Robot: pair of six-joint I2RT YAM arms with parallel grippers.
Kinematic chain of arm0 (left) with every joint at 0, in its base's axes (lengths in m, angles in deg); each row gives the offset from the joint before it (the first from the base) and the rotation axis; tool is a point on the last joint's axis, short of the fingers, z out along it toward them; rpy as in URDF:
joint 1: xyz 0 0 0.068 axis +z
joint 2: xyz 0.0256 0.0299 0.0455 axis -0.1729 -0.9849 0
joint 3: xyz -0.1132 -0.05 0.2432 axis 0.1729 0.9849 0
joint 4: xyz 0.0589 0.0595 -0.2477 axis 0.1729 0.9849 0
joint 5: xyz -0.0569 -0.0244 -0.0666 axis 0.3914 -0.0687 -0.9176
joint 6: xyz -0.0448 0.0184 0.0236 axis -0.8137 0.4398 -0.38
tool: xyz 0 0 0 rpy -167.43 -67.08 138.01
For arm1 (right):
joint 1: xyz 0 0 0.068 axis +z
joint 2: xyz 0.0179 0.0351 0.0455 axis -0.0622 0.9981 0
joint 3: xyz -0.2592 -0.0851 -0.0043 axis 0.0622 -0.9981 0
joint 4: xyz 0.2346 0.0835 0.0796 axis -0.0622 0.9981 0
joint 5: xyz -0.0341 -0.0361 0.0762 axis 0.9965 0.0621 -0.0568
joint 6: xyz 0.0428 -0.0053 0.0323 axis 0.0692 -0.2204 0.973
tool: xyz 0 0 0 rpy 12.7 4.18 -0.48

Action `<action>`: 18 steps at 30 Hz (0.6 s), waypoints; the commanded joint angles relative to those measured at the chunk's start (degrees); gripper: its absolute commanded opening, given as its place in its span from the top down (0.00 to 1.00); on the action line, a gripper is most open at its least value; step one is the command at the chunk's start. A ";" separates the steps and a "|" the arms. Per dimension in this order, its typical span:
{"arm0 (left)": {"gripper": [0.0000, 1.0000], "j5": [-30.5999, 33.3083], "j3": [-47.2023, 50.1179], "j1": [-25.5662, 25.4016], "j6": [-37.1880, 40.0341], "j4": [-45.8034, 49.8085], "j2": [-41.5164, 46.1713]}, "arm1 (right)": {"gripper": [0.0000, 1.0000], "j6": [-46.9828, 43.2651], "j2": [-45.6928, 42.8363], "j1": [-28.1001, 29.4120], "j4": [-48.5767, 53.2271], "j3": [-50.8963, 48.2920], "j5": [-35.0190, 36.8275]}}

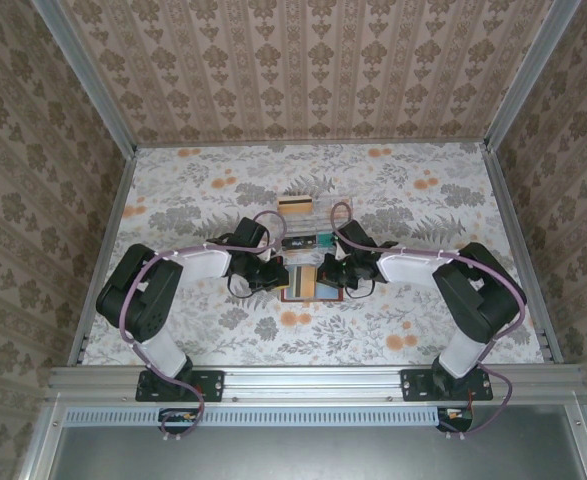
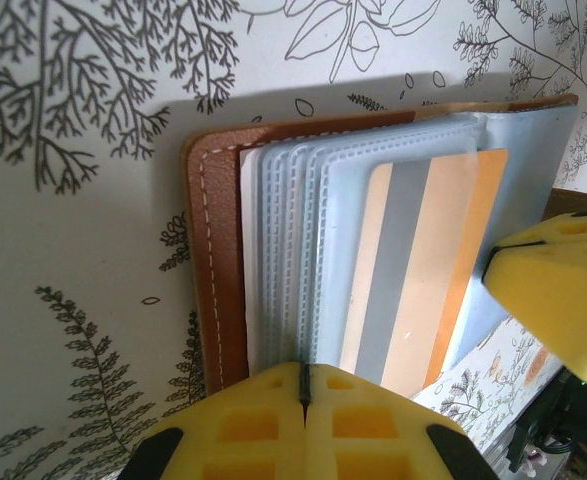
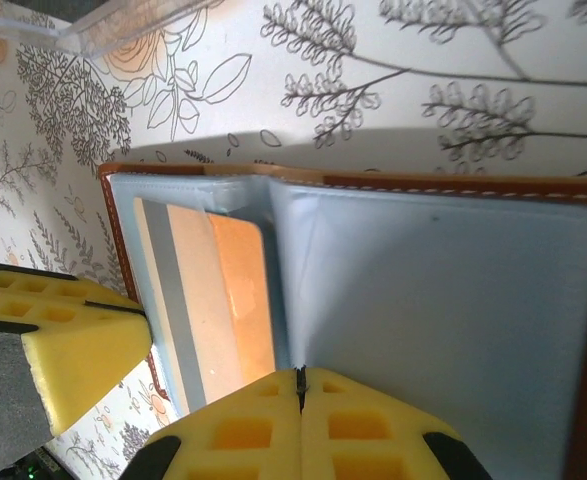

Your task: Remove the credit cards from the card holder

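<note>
The card holder lies open at the table centre. The left gripper and right gripper, each pressed together, are at its sleeves. An orange card sits sleeved; extraction pending.

Near edge of the card holder behind the left gripper, card print illegible

Bright even daylight; soft shadows; near yellow pads blurred in wrist views.

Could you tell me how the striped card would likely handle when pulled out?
The striped card lies flat and straight-edged, so it is probably stiff and light. Its smooth face may be slippery. The clear sleeves of the card holder fan apart, so they would likely flex.
</note>
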 commanded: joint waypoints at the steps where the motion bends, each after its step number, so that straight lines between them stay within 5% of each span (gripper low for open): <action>1: 1.00 2.28 0.15 0.27 0.20 2.92 -0.52 | 1.00 -1.44 -2.04 -0.62 2.42 -1.10 1.24; 5: 1.00 1.94 0.15 0.30 0.34 2.71 -0.52 | 1.00 -2.45 -2.36 -0.93 2.27 -0.85 0.39; 9: 1.00 1.91 0.09 0.27 0.36 2.78 -0.63 | 0.80 -2.13 -1.43 -0.46 0.09 0.10 -2.01; 18: 1.00 1.88 -0.03 0.27 0.20 2.82 -0.60 | 0.78 -0.87 1.21 1.16 -2.21 0.74 -3.50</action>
